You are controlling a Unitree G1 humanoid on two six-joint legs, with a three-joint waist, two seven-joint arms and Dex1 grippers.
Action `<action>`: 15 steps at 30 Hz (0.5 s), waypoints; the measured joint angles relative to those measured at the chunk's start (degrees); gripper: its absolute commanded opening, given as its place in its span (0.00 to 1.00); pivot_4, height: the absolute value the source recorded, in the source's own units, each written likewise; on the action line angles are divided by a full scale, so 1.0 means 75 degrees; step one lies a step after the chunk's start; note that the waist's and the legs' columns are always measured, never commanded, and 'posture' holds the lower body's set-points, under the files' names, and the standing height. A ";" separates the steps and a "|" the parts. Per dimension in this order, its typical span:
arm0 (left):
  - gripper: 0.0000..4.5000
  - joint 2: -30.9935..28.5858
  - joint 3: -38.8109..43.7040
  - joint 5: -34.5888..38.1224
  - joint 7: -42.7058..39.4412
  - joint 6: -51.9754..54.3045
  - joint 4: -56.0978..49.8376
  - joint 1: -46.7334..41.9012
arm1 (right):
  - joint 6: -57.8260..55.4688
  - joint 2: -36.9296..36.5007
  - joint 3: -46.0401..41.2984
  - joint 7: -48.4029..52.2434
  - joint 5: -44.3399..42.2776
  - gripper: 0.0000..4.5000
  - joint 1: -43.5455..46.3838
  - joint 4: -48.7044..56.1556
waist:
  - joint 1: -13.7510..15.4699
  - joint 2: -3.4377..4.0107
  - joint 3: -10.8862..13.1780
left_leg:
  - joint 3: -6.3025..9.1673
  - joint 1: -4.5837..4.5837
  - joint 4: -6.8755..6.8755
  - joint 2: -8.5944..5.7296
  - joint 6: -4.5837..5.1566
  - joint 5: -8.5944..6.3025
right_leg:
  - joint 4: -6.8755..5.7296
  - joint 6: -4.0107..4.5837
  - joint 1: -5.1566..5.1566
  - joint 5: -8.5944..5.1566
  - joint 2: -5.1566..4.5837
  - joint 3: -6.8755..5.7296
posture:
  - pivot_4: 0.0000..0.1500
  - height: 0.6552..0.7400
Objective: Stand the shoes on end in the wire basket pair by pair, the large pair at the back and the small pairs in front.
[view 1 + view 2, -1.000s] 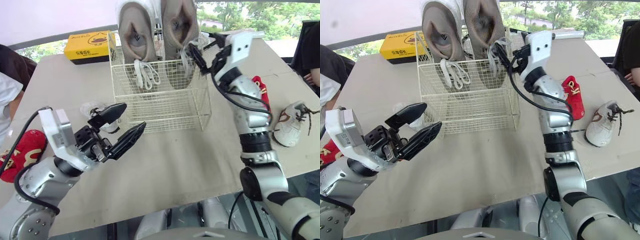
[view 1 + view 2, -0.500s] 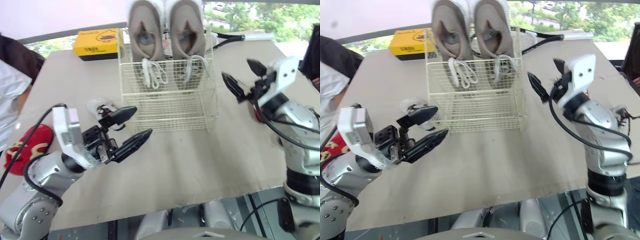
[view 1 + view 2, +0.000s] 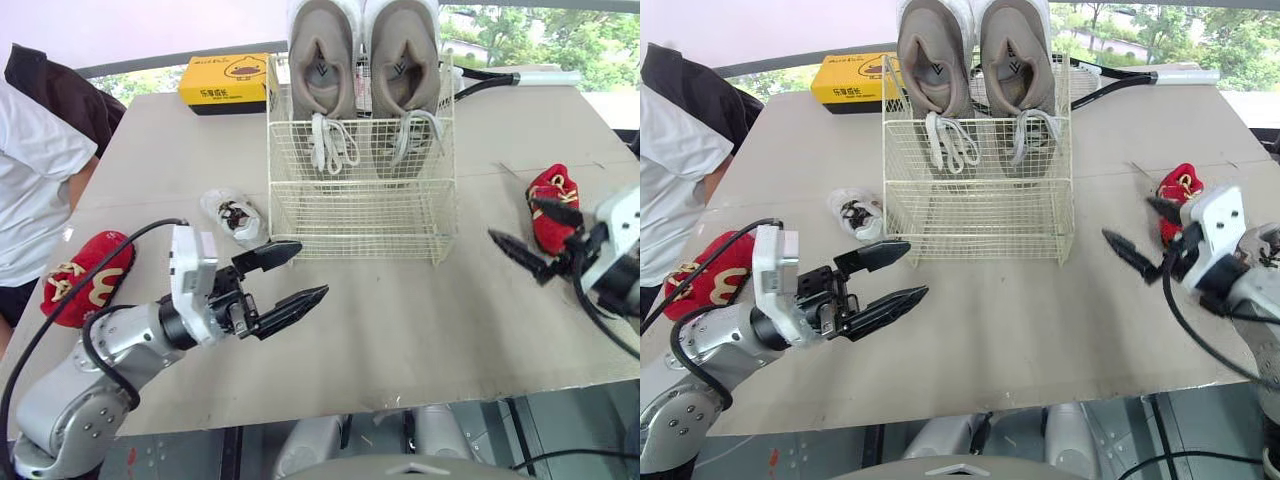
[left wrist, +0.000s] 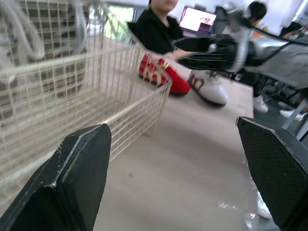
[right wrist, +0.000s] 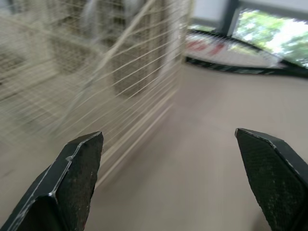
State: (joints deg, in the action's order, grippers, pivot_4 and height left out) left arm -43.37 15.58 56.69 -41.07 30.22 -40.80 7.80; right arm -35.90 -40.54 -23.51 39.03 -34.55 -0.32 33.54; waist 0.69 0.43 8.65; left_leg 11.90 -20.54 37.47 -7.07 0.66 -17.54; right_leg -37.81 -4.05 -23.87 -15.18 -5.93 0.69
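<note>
The wire basket (image 3: 360, 190) stands at the middle of the table (image 3: 400, 330), its back half holding the large grey pair (image 3: 322, 60), toes down and heels above the rim, side by side. The front half, toward me, is open room between the wire walls.

To the left of the basket, a small white shoe (image 3: 232, 215) lies near its front corner. A red shoe (image 3: 85, 275) sits well apart, close to the table's left edge. Another red shoe (image 3: 553, 192) lies to the right of the basket, with bare tabletop between them. A yellow box (image 3: 222, 82) rests at the far edge, just beside the basket's back left corner. A person in a white shirt (image 3: 35, 180) stands at the left side of the table.

My left gripper (image 3: 313, 268) hovers low over the bare table in front of the basket's left corner, spread wide, holding nothing. My right gripper (image 3: 512, 220) points inward between the basket and the right red shoe, also wide apart and empty.
</note>
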 measured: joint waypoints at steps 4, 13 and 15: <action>1.00 -0.0153 -0.0122 -0.0119 0.0199 0.0370 0.0013 -0.0078 | 0.0028 -0.0081 -0.0285 0.0089 -0.0162 0.94 -0.0354 0.0091 | 0.0010 -0.0018 0.0011 | -0.0046 0.0017 0.0000 0.0005 0.0014 -0.0009 | -0.0004 -0.0003 0.0002 0.0002 0.0003 0.0034 | 1.00 1.00; 1.00 0.1068 0.1585 -0.0149 0.2564 0.0472 0.0407 0.0679 | 0.0806 -0.0118 0.0344 0.1271 -0.1157 0.94 -0.0645 0.1523 | -0.0025 -0.0067 0.0036 | -0.0081 0.0035 0.0000 0.0031 0.0014 -0.0011 | 0.0000 -0.0007 0.0006 0.0004 0.0029 0.0046 | 1.00 1.00; 1.00 0.1234 0.1836 -0.0400 0.3220 0.0518 0.0458 0.0807 | 0.0838 -0.0159 0.0391 0.1393 -0.1434 0.94 -0.0471 0.1660 | 0.0025 -0.0092 0.0046 | -0.0078 0.0034 0.0000 0.0031 0.0017 -0.0015 | 0.0004 -0.0007 0.0012 0.0005 0.0022 0.0049 | 1.00 1.00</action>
State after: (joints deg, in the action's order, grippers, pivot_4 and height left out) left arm -34.12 29.34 53.69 -16.92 34.11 -37.36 13.86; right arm -29.62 -41.73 -20.58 49.48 -45.30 -3.85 45.99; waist 0.88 -0.26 9.00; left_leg 11.32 -20.28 37.47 -6.83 0.79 -17.65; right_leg -37.77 -4.11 -23.77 -15.14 -5.76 1.05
